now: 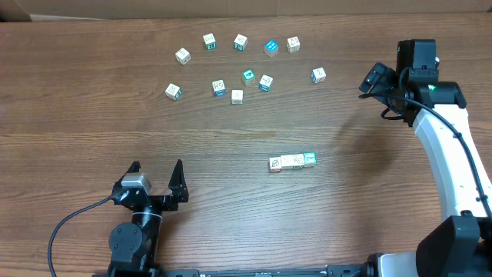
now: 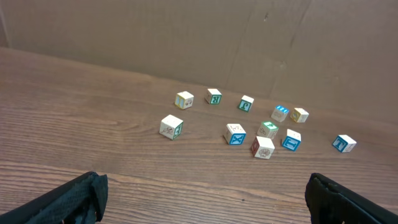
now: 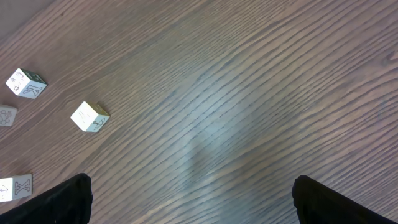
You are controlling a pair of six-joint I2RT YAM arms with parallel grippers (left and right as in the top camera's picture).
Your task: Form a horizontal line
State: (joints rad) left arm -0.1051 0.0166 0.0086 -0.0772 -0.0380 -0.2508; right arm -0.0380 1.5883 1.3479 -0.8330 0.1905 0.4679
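Your surface is a brown wood-grain table (image 1: 92, 115), backed by a plain cardboard wall (image 2: 186, 37); nothing else of the room shows.

The row (image 1: 292, 161) lies near the middle of the table, toward the right: a few small cubes touching end to end, with a green face at the right-hand end. It runs nearly level across the overhead view, its right end a touch farther from you. The loose cubes (image 1: 237, 97) are scattered well apart from it, along the far side.

Your left gripper (image 1: 157, 168) sits at the near edge, jaws spread wide and holding nothing. Your right gripper (image 1: 374, 79) hovers off to the far right, also wide open and empty, with only bare wood between its fingers in the wrist view.

To my eye the line is already laid and you are between picks, or finished. If you mean to lengthen it, the next move calls for taking one loose cube cleanly, clear of its neighbours, and setting it flush against an end without nudging the row crooked.
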